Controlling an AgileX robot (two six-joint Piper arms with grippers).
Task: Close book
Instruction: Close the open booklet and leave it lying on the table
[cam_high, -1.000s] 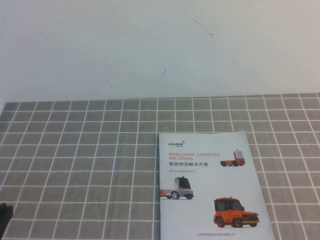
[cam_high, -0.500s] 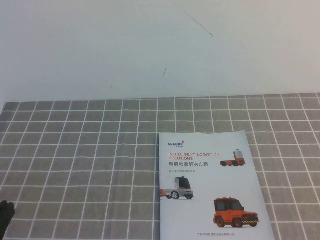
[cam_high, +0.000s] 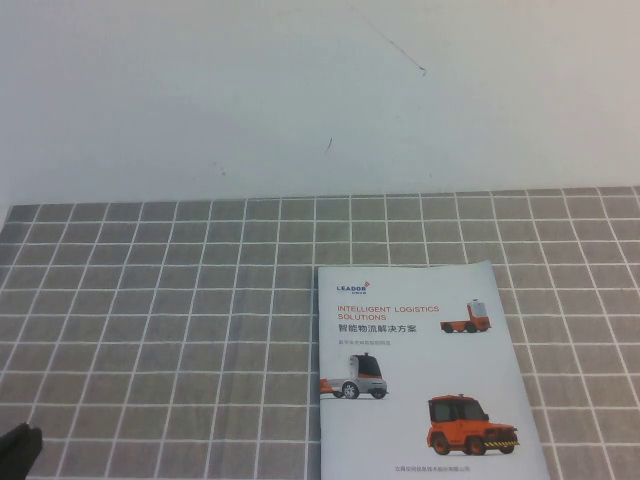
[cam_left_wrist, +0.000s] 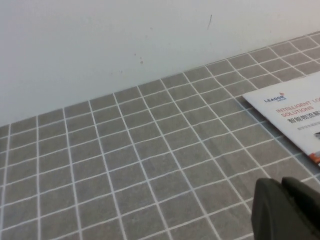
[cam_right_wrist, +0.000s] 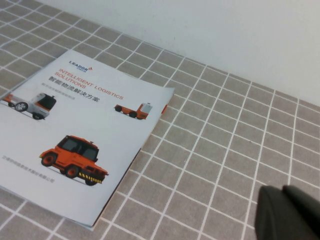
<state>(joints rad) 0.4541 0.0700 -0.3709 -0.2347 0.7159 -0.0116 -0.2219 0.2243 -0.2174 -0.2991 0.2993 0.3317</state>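
The book (cam_high: 425, 370) lies flat and closed on the grey tiled mat (cam_high: 150, 300), front cover up, showing orange vehicles and red lettering. It is also in the left wrist view (cam_left_wrist: 295, 107) and the right wrist view (cam_right_wrist: 85, 130). My left gripper (cam_high: 18, 447) shows only as a dark tip at the mat's near left corner, far to the left of the book, and is shut and empty (cam_left_wrist: 283, 182). My right gripper (cam_right_wrist: 283, 192) is outside the high view. It hovers over bare tiles to the right of the book, shut with nothing in it.
A white surface (cam_high: 300, 90) with a few small dark marks runs behind the mat's far edge. Bare tiles spread to the left of the book and along its right side. The book's near edge runs out of the high view.
The left gripper tip has dropped slightly lower and shifted a little right at the near left corner. The book has not moved.
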